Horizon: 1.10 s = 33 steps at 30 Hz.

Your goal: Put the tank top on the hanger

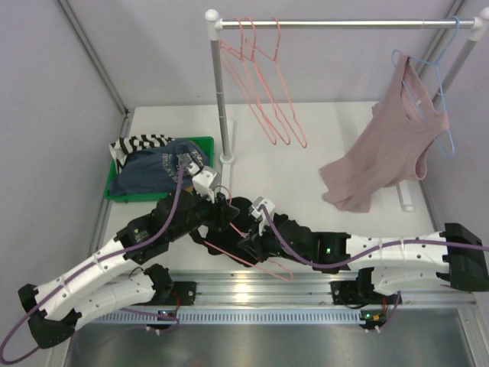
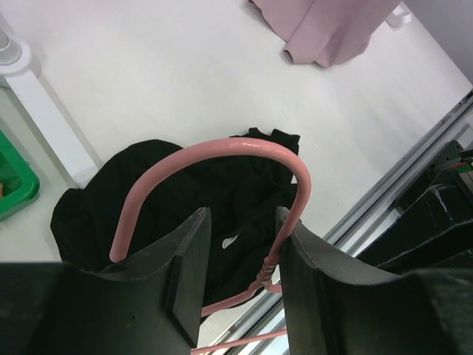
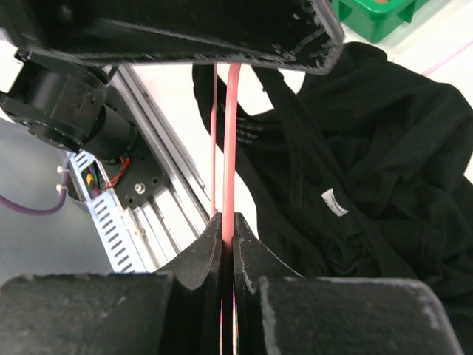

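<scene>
The black tank top (image 2: 140,207) lies crumpled on the white table under both grippers; it also shows in the right wrist view (image 3: 369,148). The salmon-pink hanger (image 1: 263,264) is held up above it, its bottom toward the front rail. My left gripper (image 2: 244,251) is open, its fingers either side of the hanger's twisted neck, which touches the right finger. The hook (image 2: 222,148) arches above the fingertips. My right gripper (image 3: 228,229) is shut on a straight wire of the hanger (image 3: 230,133). In the top view both grippers (image 1: 221,205) (image 1: 248,229) meet over the black cloth.
A rack (image 1: 221,99) carries spare pink hangers (image 1: 263,84) and a dusty-pink tank top (image 1: 390,145) on a light blue hanger. A green bin (image 1: 202,143) with a dark blue shirt stands at the left. A metal rail (image 1: 267,287) runs along the front.
</scene>
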Available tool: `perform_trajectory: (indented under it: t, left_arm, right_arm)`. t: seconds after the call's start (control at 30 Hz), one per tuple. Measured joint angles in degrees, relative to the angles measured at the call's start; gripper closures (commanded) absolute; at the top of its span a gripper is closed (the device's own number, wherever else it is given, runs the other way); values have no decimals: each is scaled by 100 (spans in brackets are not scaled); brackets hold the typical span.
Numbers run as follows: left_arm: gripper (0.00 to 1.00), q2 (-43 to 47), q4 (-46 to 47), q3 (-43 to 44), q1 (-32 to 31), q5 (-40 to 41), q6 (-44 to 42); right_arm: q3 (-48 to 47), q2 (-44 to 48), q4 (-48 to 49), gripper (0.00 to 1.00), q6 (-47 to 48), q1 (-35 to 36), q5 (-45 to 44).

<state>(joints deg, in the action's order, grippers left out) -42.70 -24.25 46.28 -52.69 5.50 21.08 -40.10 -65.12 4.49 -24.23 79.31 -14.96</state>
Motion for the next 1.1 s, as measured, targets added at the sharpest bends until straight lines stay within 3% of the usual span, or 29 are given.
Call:
perform_trajectory:
  t: [0.13,0.27,0.43,0.5,0.9,1.0,1.1]
  left_arm:
    - [59,-35,72,-94,-28,142,0]
    - [73,-76,87,-125,-66,201,15]
    - [99,-109,151,-131,-125,201,-42]
    - [100,-127,155,-140,-127,219,-92]
    - [100,-184,114,-153,-98,525,-205]
    - [100,-184,114,-153,-98,599,-223]
    - [100,-184,111,-153,-98,638,-236]
  right_arm:
    - [-22,-66,7,100,-52,0,-17]
    - [-22,-114,11,100,-111,-11,-44]
    - [-50,-157,15,100,-168,-28,-74]
    - [-55,-168,13,99,-197,-33,-83]
    - [-55,15,-258,50,-540,-35,-332]
    - [-52,374,-448,40,-645,-35,-446]
    - [-48,931,-682,36,-800,-35,-588]
